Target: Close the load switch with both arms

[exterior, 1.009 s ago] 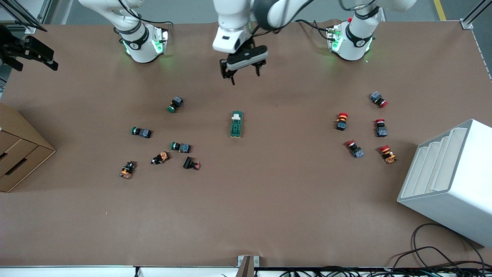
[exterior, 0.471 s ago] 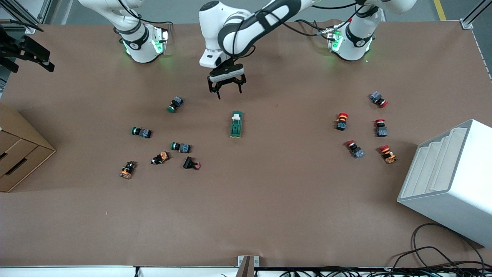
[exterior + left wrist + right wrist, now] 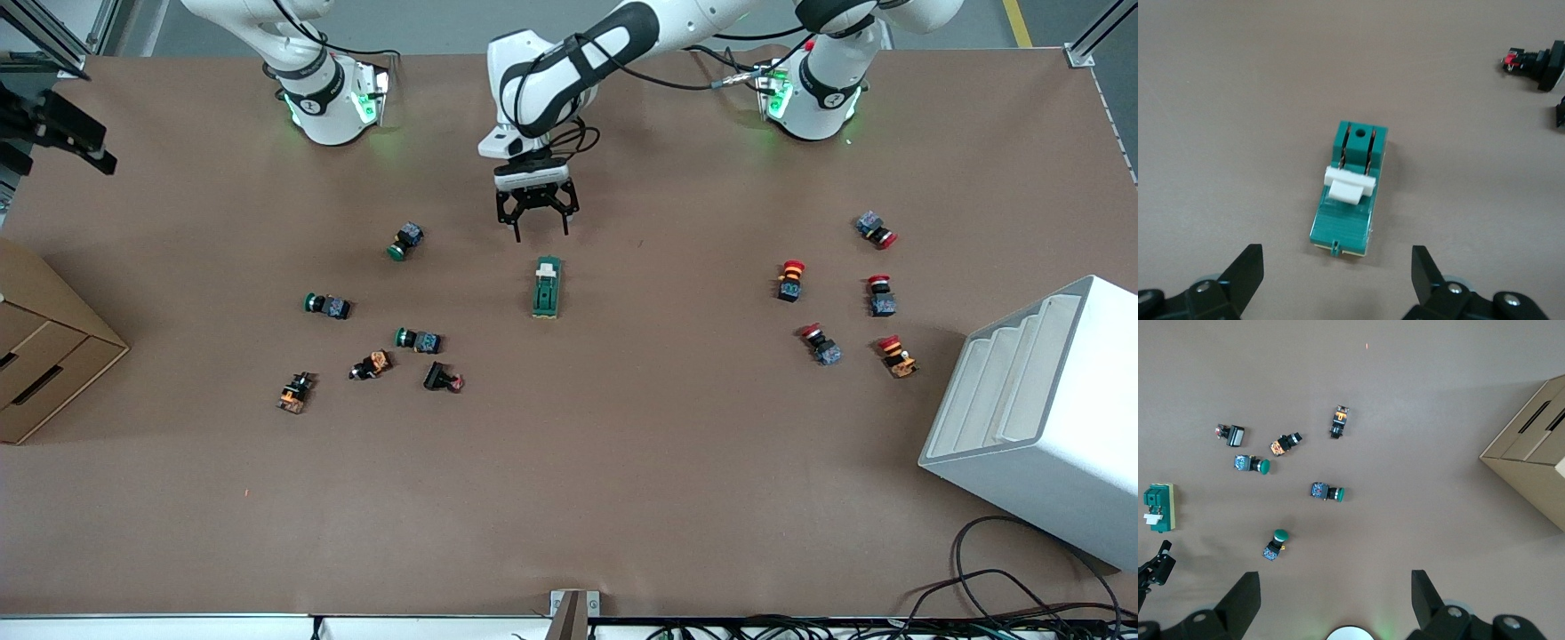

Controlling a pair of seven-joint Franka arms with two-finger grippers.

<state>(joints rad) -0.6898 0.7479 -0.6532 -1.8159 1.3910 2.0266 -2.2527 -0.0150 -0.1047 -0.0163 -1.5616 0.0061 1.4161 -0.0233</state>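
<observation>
The load switch lies flat at mid-table, a dark-green block with a white slider across it, toward its end farther from the front camera. My left gripper hangs open just above the table beside that end, fingers apart and empty. In the left wrist view the load switch lies just ahead of the left gripper, untouched. My right gripper is open and empty, held high over the table near its own base. From there the load switch shows far off.
Green and orange push buttons lie scattered toward the right arm's end, red ones toward the left arm's end. A cardboard box stands at the right arm's end, a white stepped rack at the left arm's end. Cables lie at the near edge.
The left arm has swung down from over the table between the bases and turned its open gripper, which now sits low by the load switch. The switch has not moved.
</observation>
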